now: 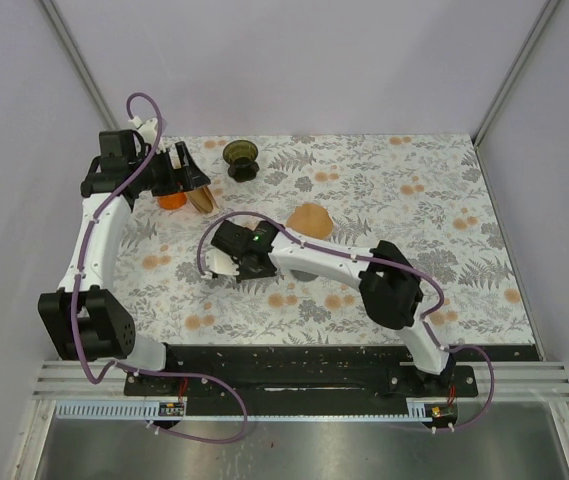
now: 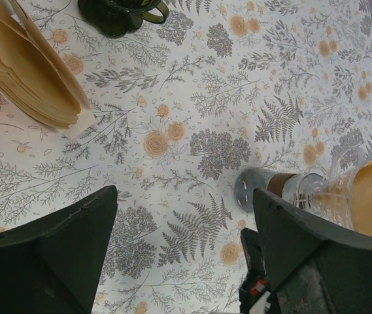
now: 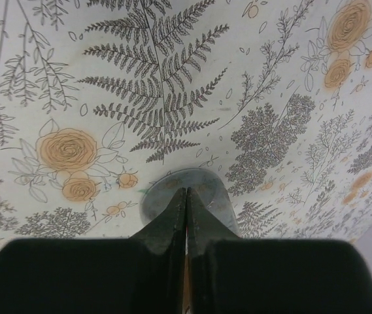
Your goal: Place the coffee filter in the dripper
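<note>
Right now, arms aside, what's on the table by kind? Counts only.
dripper: 1
stack of paper filters: 1
single tan filter: 1
clear vessel with metal end: 1
orange object, partly hidden: 1
Total: 5

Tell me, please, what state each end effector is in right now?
Left end effector: open, holding nothing.
Right end effector: closed, nothing visibly held.
</note>
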